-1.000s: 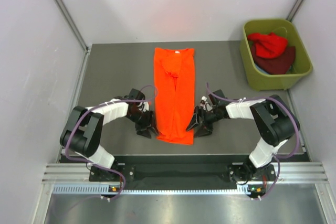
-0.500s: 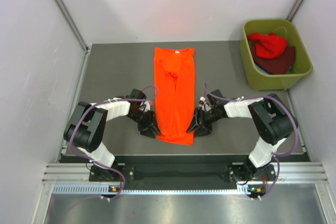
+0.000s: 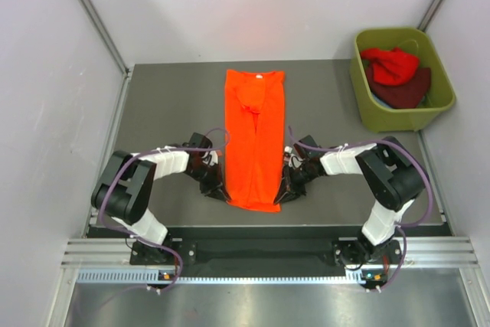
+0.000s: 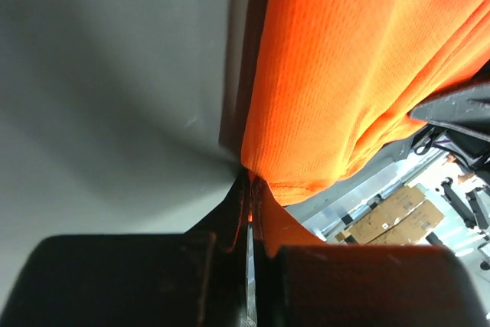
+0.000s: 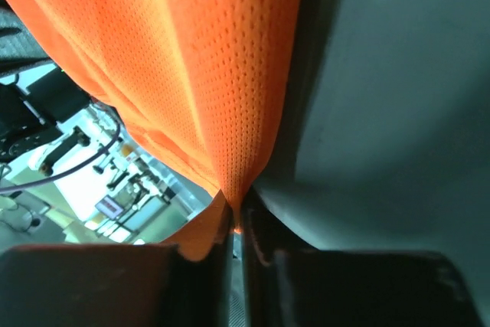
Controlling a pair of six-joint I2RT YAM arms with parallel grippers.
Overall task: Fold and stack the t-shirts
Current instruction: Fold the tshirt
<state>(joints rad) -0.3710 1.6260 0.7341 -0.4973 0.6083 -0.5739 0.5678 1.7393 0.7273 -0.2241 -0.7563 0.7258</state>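
A bright orange t-shirt (image 3: 254, 135), folded into a long narrow strip, lies down the middle of the grey table (image 3: 168, 105). My left gripper (image 3: 222, 189) is shut on the shirt's near left edge. The right gripper (image 3: 285, 187) is shut on its near right edge. In the left wrist view the orange cloth (image 4: 344, 59) is pinched between the black fingers (image 4: 230, 212). The right wrist view shows the mesh cloth (image 5: 222, 82) drawn into a point where the fingers (image 5: 264, 223) meet. A red t-shirt (image 3: 391, 64) and a dark maroon one (image 3: 406, 92) lie in the tub.
An olive-green plastic tub (image 3: 367, 105) stands at the back right corner of the table. White walls close in the left, back and right sides. A metal rail (image 3: 260, 254) runs along the near edge behind the arm bases.
Both grippers have stayed at the shirt's near corners and closed on the cloth. The hem between them still looks about as wide as before.
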